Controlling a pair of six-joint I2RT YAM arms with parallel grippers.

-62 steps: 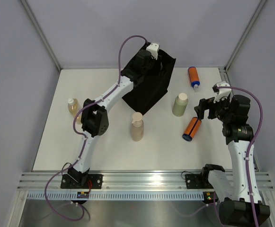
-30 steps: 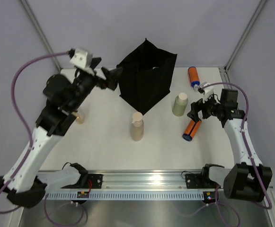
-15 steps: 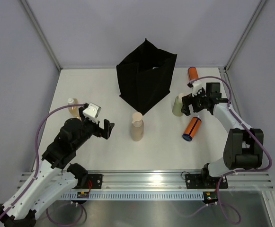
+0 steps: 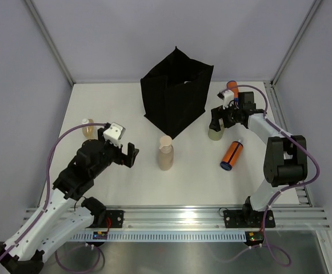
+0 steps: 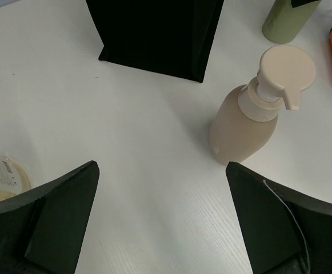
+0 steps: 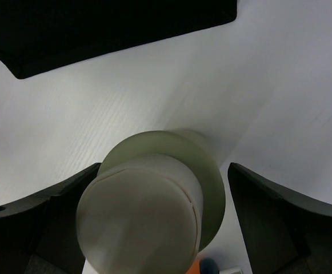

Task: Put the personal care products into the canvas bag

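Note:
The black canvas bag (image 4: 177, 94) stands upright at the back centre. A tan bottle (image 4: 165, 154) with a beige pump cap stands in front of it. My left gripper (image 4: 130, 155) is open and empty, left of the tan bottle (image 5: 248, 123). My right gripper (image 4: 219, 118) is open over the olive-green bottle (image 4: 214, 135). In the right wrist view its fingers straddle the olive-green bottle (image 6: 154, 200), with a gap on the right side. One orange cylinder (image 4: 232, 155) lies to the right. Another orange cylinder (image 4: 231, 85) is partly hidden behind the right arm. A small yellowish bottle (image 4: 88, 128) stands at far left.
The table's white top (image 4: 131, 188) ends at the frame posts left and right. The aluminium rail (image 4: 171, 220) with both arm bases runs along the near edge. The bag's base (image 6: 97, 34) lies just left of the olive-green bottle.
The left arm has drawn back from the bag down to the near left, facing the tan bottle. The right gripper has moved from beside the lying orange cylinder to straddle the olive-green bottle.

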